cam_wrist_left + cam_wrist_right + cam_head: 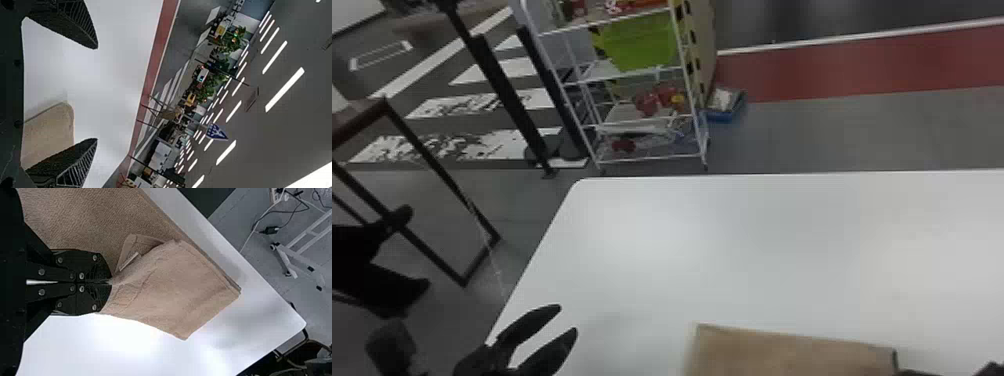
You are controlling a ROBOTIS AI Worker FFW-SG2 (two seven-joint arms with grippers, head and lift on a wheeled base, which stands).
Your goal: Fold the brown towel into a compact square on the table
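So, right black two-fingered tool (110, 282) clamps brown cloth towel (180, 288), probably for folding; left black two-fingered tool (568, 319), tips apart, sits clear, likely leaving room.

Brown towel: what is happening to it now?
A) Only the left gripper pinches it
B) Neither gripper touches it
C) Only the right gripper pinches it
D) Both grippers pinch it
C: the right gripper is shut on the towel, while the left gripper is open.
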